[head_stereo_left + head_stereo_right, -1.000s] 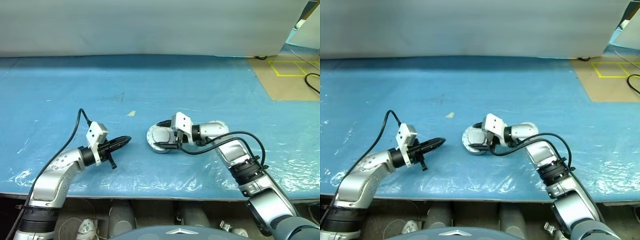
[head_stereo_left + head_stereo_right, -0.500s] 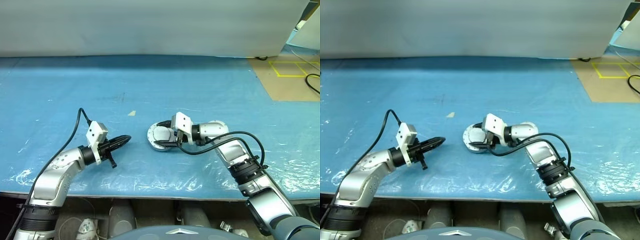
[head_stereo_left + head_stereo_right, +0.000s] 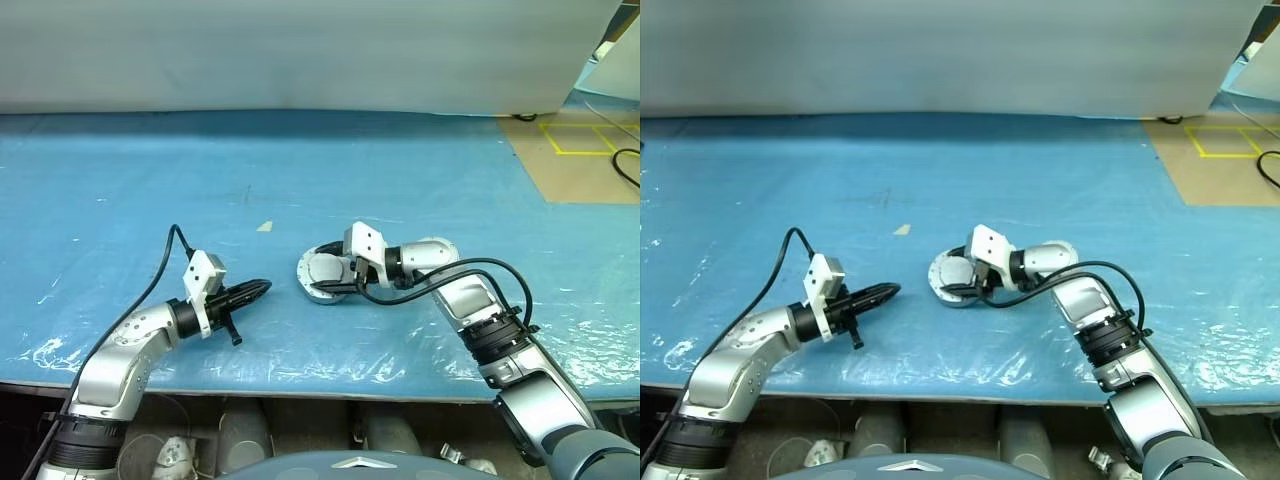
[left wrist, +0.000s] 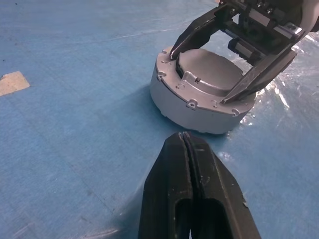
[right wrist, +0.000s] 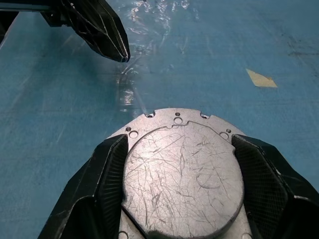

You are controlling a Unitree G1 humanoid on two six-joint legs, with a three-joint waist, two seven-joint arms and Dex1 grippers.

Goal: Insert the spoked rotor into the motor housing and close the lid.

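1. We read the motor housing [image 4: 202, 92] as already shut: it lies flat on the blue table cover [image 3: 420, 150], smooth round plate uppermost, no copper in view, so the lid [image 5: 182, 174] seems seated on it.
2. Our right gripper [image 3: 338, 275] straddles that raised plate, one finger on each side. We take this as pressing or steadying the lid. The fingers [image 5: 266, 174] stand wide about the plate, but whether they pinch it we cannot tell.
3. The right forearm comes in from about 3 o'clock of the housing, the gripper tipped slightly downward.
4. Our left gripper [image 3: 256, 291] sits at about 9 o'clock of the housing, near but apart, clenched on nothing and pointing at it, already starting to move toward it.
5. A tan scrap of tape [image 3: 263, 227] lies at about 11 o'clock of the housing.
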